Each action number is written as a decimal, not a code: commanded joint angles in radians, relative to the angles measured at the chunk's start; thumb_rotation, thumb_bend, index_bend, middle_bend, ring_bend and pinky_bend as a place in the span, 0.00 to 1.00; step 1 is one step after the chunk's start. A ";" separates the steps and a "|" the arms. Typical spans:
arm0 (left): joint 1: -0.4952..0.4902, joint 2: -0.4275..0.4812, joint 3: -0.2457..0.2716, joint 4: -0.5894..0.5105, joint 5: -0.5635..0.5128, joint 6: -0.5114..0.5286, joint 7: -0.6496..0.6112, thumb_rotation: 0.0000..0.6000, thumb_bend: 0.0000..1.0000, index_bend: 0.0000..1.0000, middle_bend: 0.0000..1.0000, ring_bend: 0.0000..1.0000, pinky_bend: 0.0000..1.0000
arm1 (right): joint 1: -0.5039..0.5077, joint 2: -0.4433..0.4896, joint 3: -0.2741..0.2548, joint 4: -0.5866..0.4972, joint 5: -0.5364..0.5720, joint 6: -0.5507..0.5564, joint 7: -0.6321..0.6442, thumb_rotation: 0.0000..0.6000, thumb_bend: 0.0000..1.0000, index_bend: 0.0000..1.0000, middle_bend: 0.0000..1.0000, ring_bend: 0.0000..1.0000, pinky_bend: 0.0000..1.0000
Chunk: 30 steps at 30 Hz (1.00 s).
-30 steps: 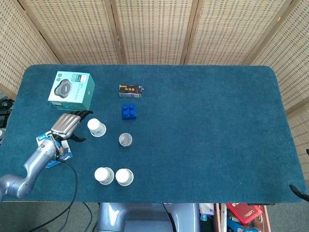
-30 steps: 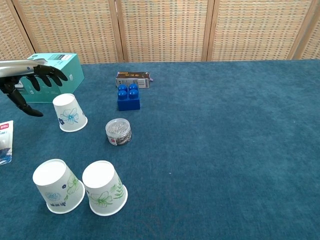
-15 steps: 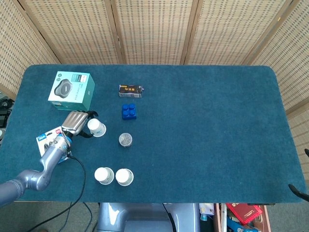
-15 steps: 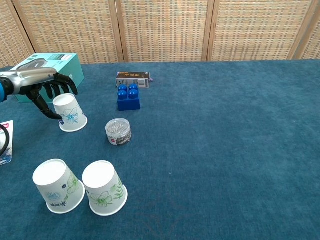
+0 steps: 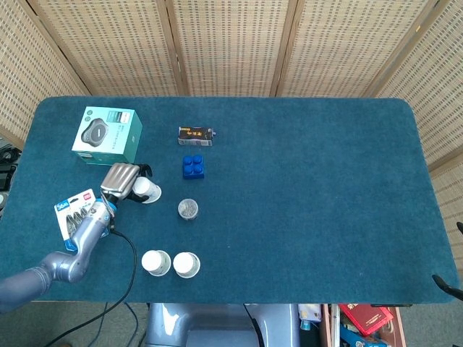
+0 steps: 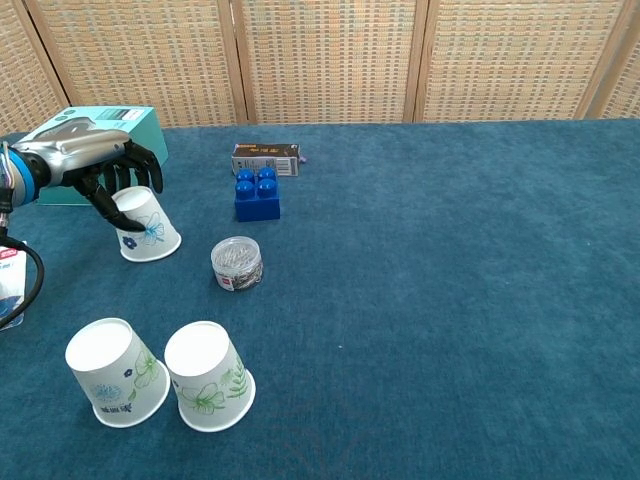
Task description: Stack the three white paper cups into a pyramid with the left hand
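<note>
White paper cups with flower prints: two (image 6: 116, 372) (image 6: 208, 375) stand inverted side by side near the front edge of the blue cloth surface (image 6: 450, 280); the third cup (image 6: 147, 224), further back, tilts with the left hand (image 6: 92, 163) over it, fingers (image 6: 122, 178) curling around its top. Grasping step; next, probably lift it onto the pair.

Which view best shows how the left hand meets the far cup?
The chest view: it shows the left hand from the side, dark fingers curled around the far cup. The head view looks down on the hand's back, which leaves most of the cup in view.
</note>
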 commanded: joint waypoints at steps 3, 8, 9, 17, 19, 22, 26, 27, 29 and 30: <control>0.004 0.016 -0.012 -0.025 0.003 0.016 -0.007 1.00 0.19 0.41 0.48 0.46 0.42 | -0.002 0.001 -0.001 0.000 -0.001 0.003 0.003 1.00 0.00 0.00 0.00 0.00 0.00; 0.015 0.094 -0.037 -0.135 0.016 0.032 -0.056 1.00 0.19 0.41 0.48 0.46 0.42 | -0.002 0.003 -0.001 -0.002 -0.004 0.005 0.007 1.00 0.00 0.00 0.00 0.00 0.00; 0.019 0.125 -0.046 -0.178 0.022 0.037 -0.072 1.00 0.19 0.41 0.48 0.46 0.42 | -0.003 0.002 -0.001 -0.001 -0.004 0.005 0.005 1.00 0.00 0.00 0.00 0.00 0.00; 0.045 0.345 -0.035 -0.481 0.123 0.060 -0.090 1.00 0.19 0.41 0.48 0.46 0.41 | -0.003 -0.001 -0.002 -0.003 -0.009 0.010 -0.002 1.00 0.00 0.00 0.00 0.00 0.00; 0.047 0.410 -0.020 -0.570 0.149 0.041 -0.083 1.00 0.19 0.41 0.48 0.46 0.41 | -0.003 -0.001 -0.003 -0.004 -0.011 0.011 -0.006 1.00 0.00 0.00 0.00 0.00 0.00; 0.054 0.478 0.007 -0.689 0.206 0.043 -0.056 1.00 0.19 0.41 0.48 0.46 0.41 | -0.003 -0.004 -0.005 -0.007 -0.016 0.014 -0.014 1.00 0.00 0.00 0.00 0.00 0.00; 0.058 0.506 0.038 -0.758 0.261 0.038 -0.046 1.00 0.19 0.41 0.48 0.46 0.41 | -0.003 -0.004 -0.005 -0.008 -0.014 0.013 -0.015 1.00 0.00 0.00 0.00 0.00 0.00; 0.058 0.510 0.049 -0.770 0.276 0.033 -0.039 1.00 0.19 0.41 0.48 0.46 0.41 | -0.003 -0.004 -0.004 -0.007 -0.012 0.012 -0.014 1.00 0.00 0.00 0.00 0.00 0.00; 0.057 0.515 0.066 -0.790 0.298 0.025 -0.027 1.00 0.19 0.41 0.48 0.46 0.42 | -0.004 -0.003 -0.004 -0.006 -0.011 0.013 -0.012 1.00 0.00 0.00 0.00 0.00 0.00; 0.057 0.516 0.073 -0.798 0.307 0.023 -0.020 1.00 0.19 0.41 0.48 0.46 0.42 | -0.004 -0.003 -0.004 -0.006 -0.011 0.013 -0.011 1.00 0.00 0.00 0.00 0.00 0.00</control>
